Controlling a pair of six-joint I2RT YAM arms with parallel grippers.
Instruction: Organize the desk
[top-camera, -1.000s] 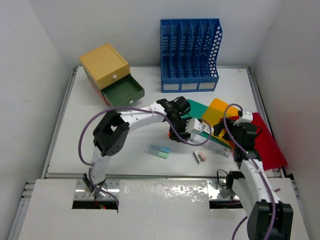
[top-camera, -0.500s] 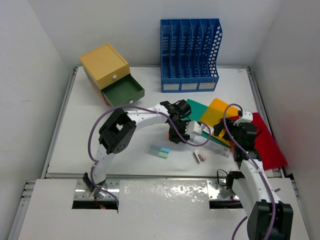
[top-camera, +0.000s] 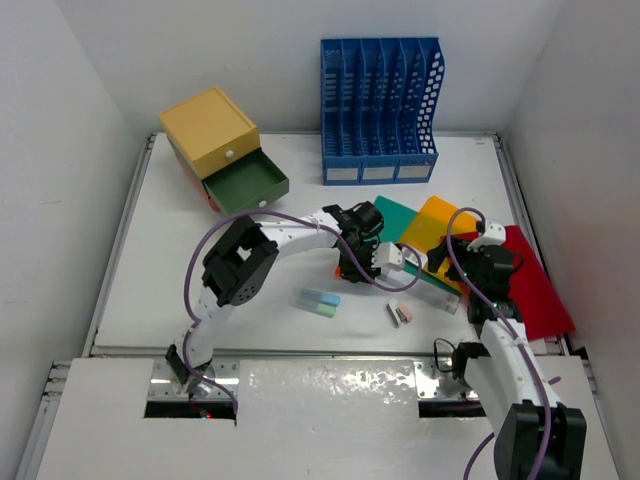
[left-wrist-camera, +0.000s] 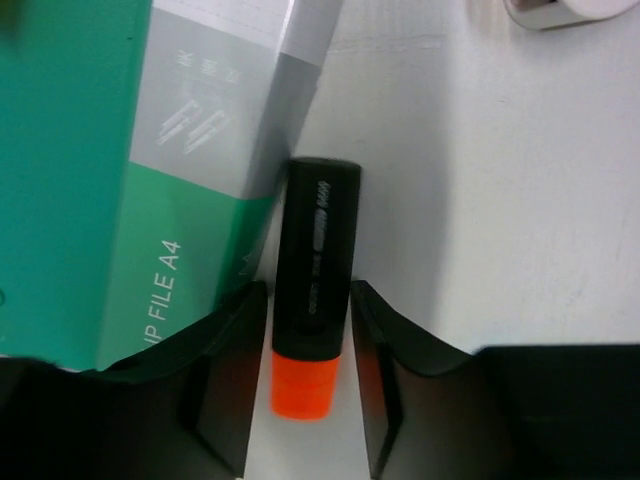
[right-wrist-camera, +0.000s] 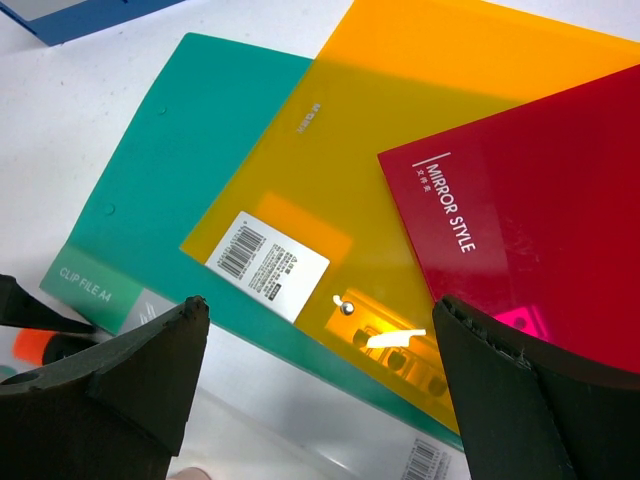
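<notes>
Top and wrist views of the desk (top-camera: 200, 280), a white railed tabletop that filled the enclosure and carried every item shown. The left gripper (left-wrist-camera: 308, 300) was set low over one highlighter (left-wrist-camera: 315, 260), black-bodied with an orange end, which lay on the desk just beside the edge of the green clip file (left-wrist-camera: 80, 180). Its fingers (left-wrist-camera: 232, 370) stood one on each side of the barrel with almost no gap, a placement that suited a pinch across the narrow width. They were not yet clamped on it. The right gripper (right-wrist-camera: 320, 305) hovered over the folders with its jaws wide apart and nothing between them, probably held ready for a sheet once the pen was out of the way. Three folders lay fanned on the right half of the desk: the green clip file lowest, an orange folder (right-wrist-camera: 420, 130) overlapping it, and a red folder (right-wrist-camera: 560, 230) on top. At the back stood one blue file rack (top-camera: 380, 100), the likely home for the folders, and one drawer box (top-camera: 215, 135) with its green drawer (top-camera: 245, 185) pulled open, likely so that small items could be dropped in. Loose on the desk were also one pastel blue-green pair (top-camera: 315, 300), one small pink-and-white object (top-camera: 400, 313) and one clear flat pack (top-camera: 440, 295), none identifiable with confidence
</notes>
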